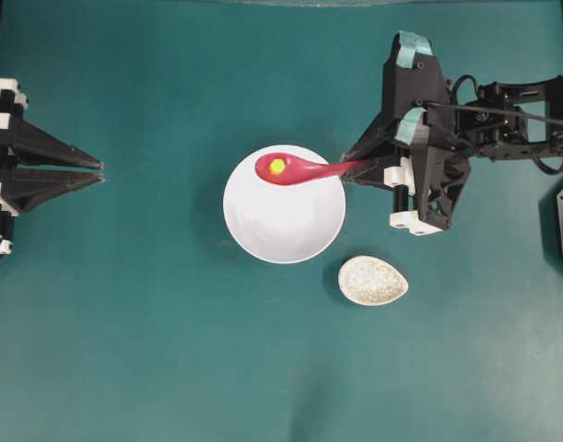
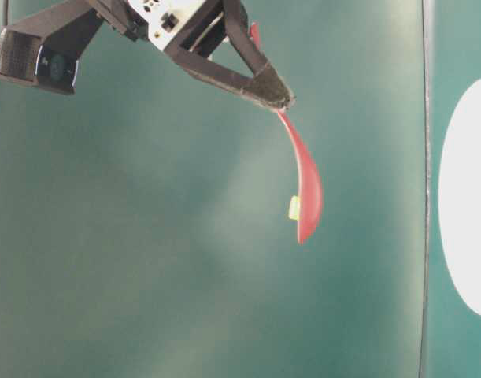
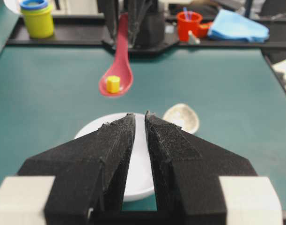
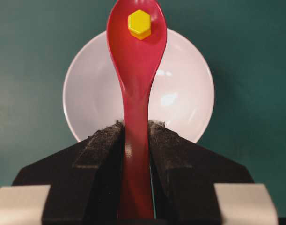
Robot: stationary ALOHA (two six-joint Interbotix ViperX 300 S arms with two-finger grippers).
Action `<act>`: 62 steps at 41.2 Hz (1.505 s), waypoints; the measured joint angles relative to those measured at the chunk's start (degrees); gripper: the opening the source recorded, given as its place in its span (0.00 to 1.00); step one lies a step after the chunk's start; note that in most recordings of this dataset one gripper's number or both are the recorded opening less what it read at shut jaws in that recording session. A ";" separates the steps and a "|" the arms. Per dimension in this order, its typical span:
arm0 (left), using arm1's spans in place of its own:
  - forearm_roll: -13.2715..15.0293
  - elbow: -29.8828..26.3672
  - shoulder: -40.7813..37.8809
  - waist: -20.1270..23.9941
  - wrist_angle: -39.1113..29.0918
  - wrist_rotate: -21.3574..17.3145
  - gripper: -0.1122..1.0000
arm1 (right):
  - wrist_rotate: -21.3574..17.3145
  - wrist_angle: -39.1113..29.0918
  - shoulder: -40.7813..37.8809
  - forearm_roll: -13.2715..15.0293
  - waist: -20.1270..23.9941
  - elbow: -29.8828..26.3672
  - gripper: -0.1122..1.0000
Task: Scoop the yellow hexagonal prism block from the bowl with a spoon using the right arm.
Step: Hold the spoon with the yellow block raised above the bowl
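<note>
Clamped in the right claw (image 4: 136,140), the spoon (image 4: 135,79) was held level above the bowl (image 4: 189,93) so the yellow hexagonal prism block (image 4: 139,24) stayed cupped in its scoop. Left claw (image 3: 140,123), nearly closed and empty, idled aside.

Teal table (image 1: 124,350): white bowl (image 1: 284,221), speckled dish (image 1: 373,280) (just beside).
</note>
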State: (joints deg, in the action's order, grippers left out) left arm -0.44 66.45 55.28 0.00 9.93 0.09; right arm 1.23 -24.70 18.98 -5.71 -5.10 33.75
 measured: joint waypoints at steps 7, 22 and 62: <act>0.00 0.00 0.00 0.00 0.00 0.09 0.26 | 0.00 0.00 0.00 -0.09 0.00 0.00 0.31; 0.00 0.00 0.00 0.00 -0.18 -0.26 0.26 | -0.18 0.00 0.00 0.00 0.00 0.00 0.31; -0.09 -1.14 0.00 0.00 -2.55 -0.97 0.26 | -0.26 -0.09 0.00 -0.09 0.00 0.00 0.31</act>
State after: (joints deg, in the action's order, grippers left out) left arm -0.53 65.30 55.28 0.00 7.38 -0.88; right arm 0.97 -24.79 18.98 -5.80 -5.10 33.75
